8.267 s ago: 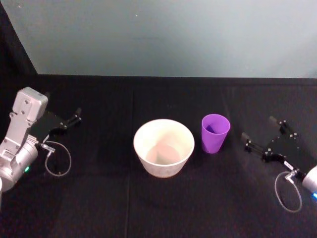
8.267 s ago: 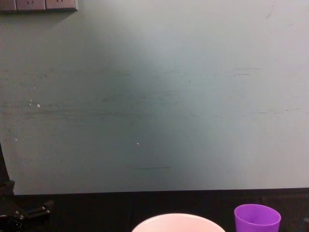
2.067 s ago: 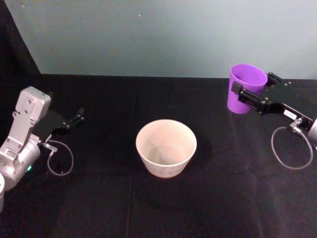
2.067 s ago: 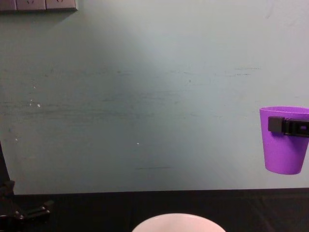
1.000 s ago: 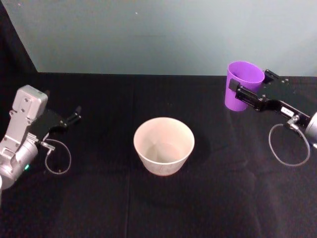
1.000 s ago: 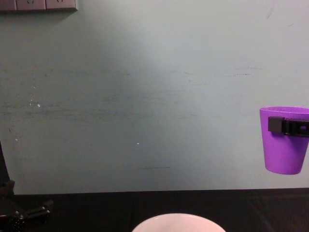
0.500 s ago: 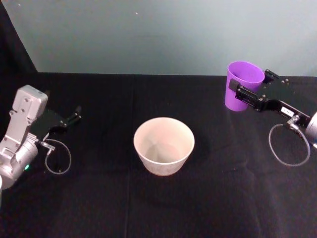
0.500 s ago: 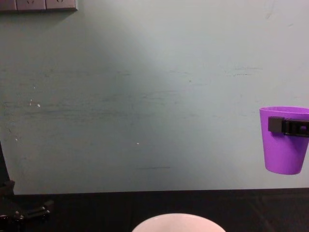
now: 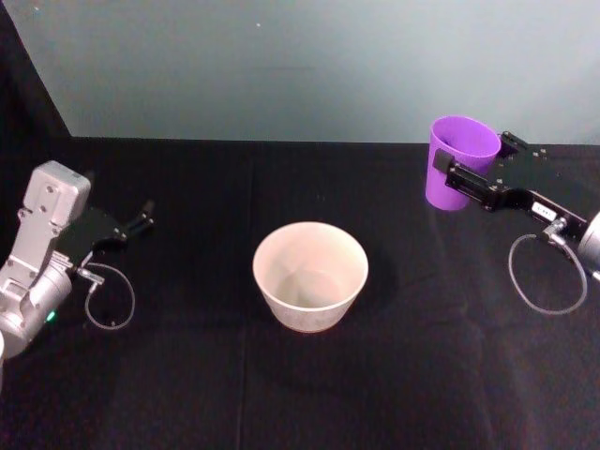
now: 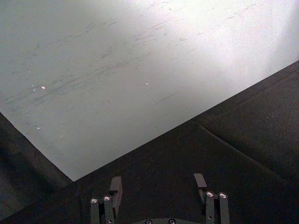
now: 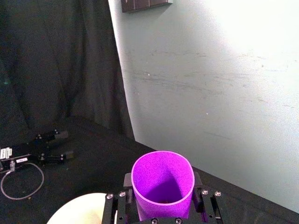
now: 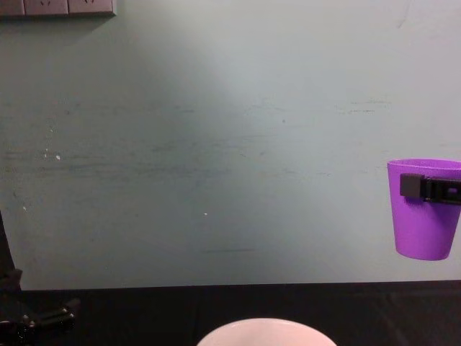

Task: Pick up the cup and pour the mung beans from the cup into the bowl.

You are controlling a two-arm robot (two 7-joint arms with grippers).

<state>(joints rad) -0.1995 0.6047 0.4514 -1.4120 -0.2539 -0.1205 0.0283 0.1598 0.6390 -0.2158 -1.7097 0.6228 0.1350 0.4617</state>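
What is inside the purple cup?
In the right gripper, the cup shows purple walls and a small dark patch at the bottom, possibly beans; shadow and its near rim hide the rest. The left gripper is parked.

Built in two tones: a silver-grey boxy metal wrist housing (image 9: 52,202) on the left arm, rounded lower down, with a tiny green light (image 9: 49,318). Ends in a flat matt-black left gripper (image 9: 148,216), its slim black fingers (image 10: 114,186) studded with bright round screws. Trails a thin grey cable loop (image 9: 111,298). Mirrored on the right: matt-black right gripper (image 9: 472,155) dotted with screws, small white label (image 9: 542,211), second grey cable loop (image 9: 547,274).
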